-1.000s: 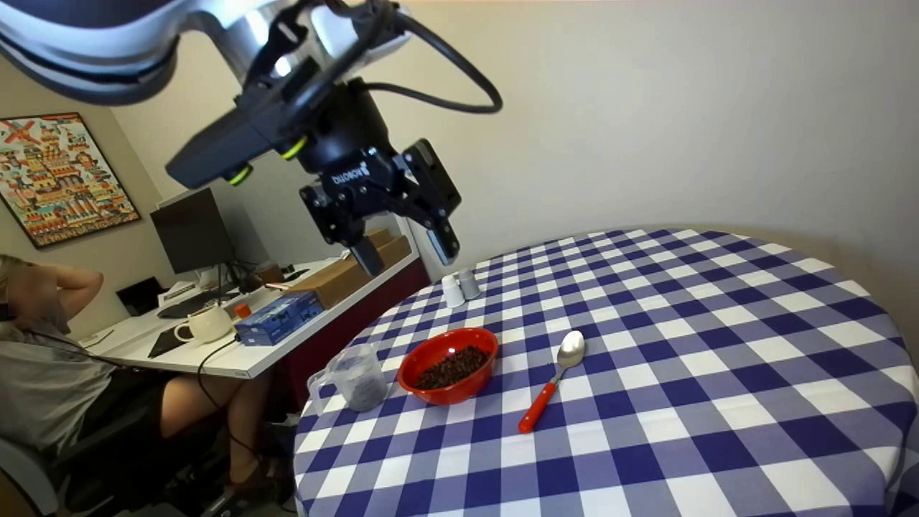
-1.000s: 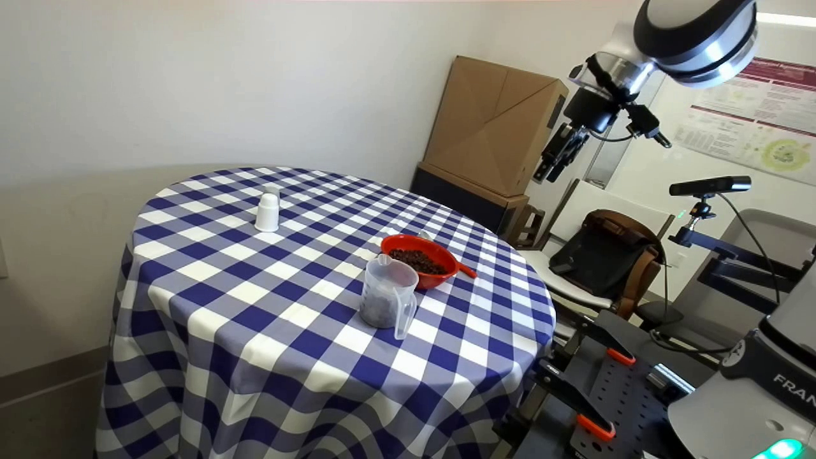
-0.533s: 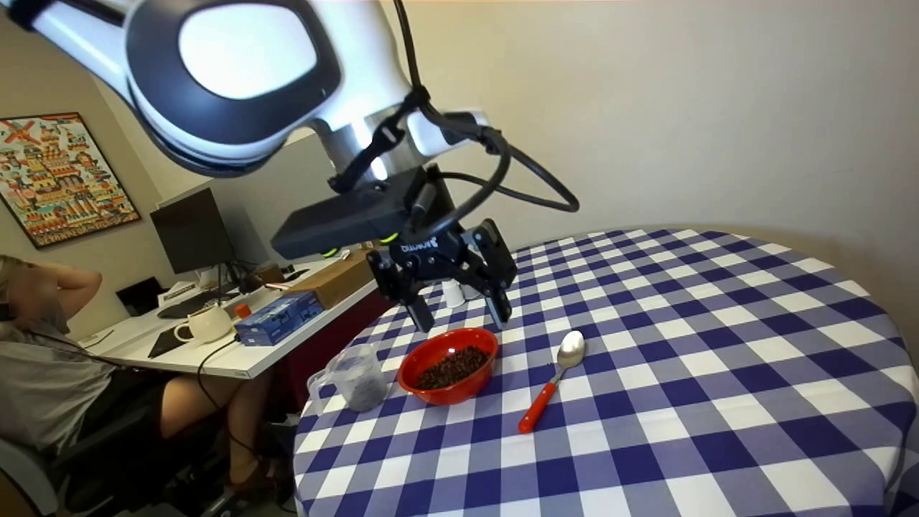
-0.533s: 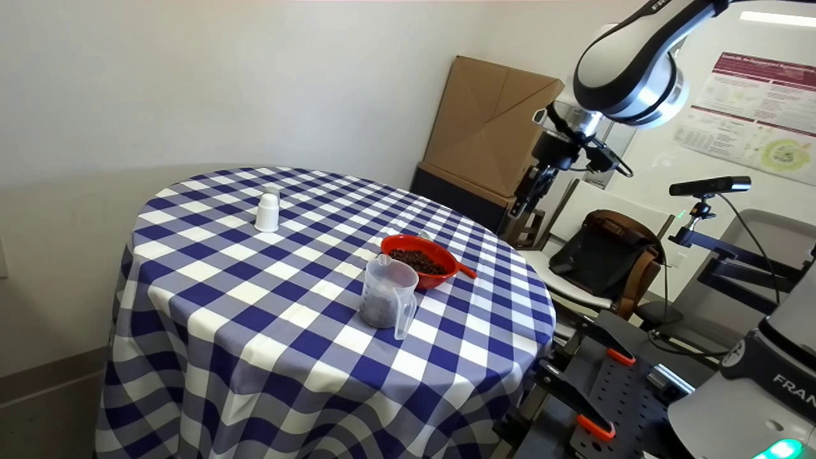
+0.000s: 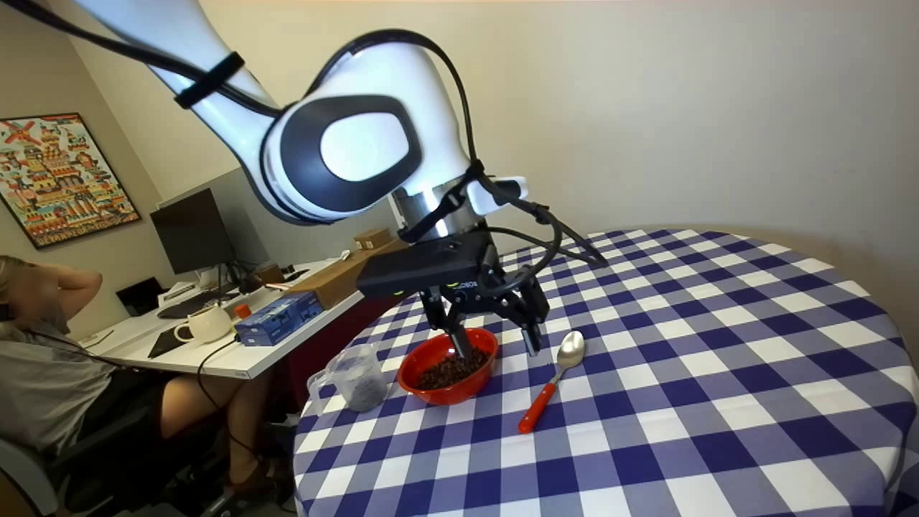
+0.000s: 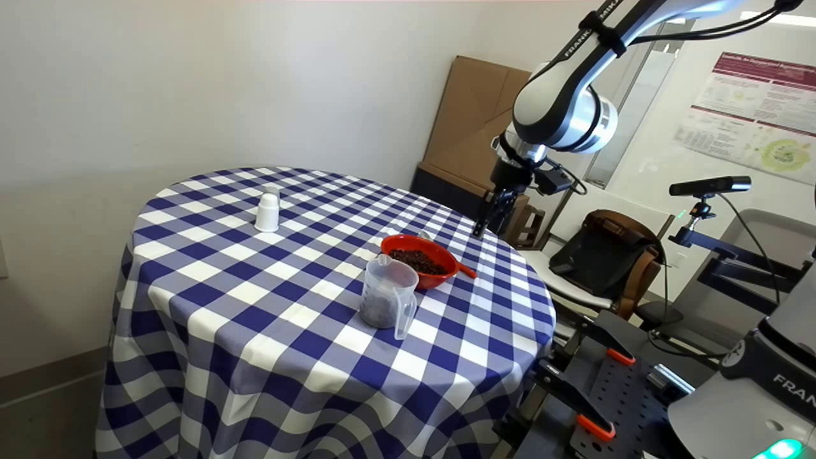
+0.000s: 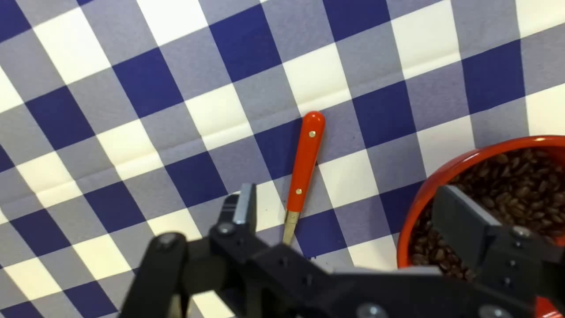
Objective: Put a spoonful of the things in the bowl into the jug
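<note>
Your jaws stand wide apart and hold nothing; in the wrist view one of them overlaps the round, glossy red bowl (image 5: 456,393), so lowering here risks clipping it. You seem to be reaching for the slim metal spoon (image 7: 302,176) with its riveted red handle (image 5: 538,407), lying to the bowl's right in an exterior view. Shift toward it first, centre the jaws over the handle, then close squarely across; smooth as it looks, it may twist in an off-centre pinch. Dark, oval beans (image 7: 525,190) part-fill the bowl. Just left of it stands the translucent plastic jug (image 5: 362,384), upright on the blue-and-white checked tablecloth (image 5: 718,402).
</note>
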Motion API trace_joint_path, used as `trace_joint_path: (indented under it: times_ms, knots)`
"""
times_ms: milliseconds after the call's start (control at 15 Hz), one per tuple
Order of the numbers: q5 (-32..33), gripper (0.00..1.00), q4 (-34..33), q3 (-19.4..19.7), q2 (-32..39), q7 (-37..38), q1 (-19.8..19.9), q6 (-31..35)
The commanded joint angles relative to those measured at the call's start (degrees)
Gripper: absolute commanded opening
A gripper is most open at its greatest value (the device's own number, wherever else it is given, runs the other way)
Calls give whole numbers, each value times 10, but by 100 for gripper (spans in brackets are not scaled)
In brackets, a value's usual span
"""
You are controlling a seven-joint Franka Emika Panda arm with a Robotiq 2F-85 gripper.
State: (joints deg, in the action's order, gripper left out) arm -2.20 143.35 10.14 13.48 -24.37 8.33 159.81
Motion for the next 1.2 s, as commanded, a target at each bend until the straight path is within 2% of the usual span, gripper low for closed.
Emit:
trace_joint_path:
  times_ms: [0, 333, 867, 933, 1000, 1133]
  knots:
    - [13, 100, -56, -20, 72, 24, 26, 10]
    - [37, 100, -90, -12, 124, 60, 30, 8]
    - [75, 100, -97, -2, 160, 136, 13, 7]
    - [77, 96, -97, -2, 162, 142, 12, 5]
    - [79, 82, -96, -3, 164, 145, 12, 5]
    - [81, 69, -97, -3, 167, 151, 11, 5]
